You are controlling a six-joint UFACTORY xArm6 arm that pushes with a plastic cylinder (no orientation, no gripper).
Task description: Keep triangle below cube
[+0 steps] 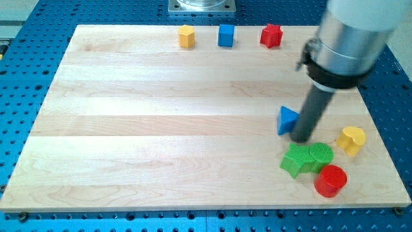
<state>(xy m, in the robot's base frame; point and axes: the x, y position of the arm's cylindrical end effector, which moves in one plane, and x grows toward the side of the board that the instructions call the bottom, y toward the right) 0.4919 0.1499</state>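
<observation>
A blue triangle (286,120) lies on the wooden board (161,116) at the view's right, well below the blue cube (226,35) that stands near the view's top edge. My tip (300,138) rests on the board right next to the triangle, at its lower right side, seemingly touching it. The dark rod rises from the tip toward the view's top right into the grey arm.
A yellow hexagonal block (187,36) and a red star (271,35) flank the cube. Just below my tip lie a green star-like block (297,159), a green round block (320,154) and a red cylinder (331,180), and to its right a yellow block (351,140).
</observation>
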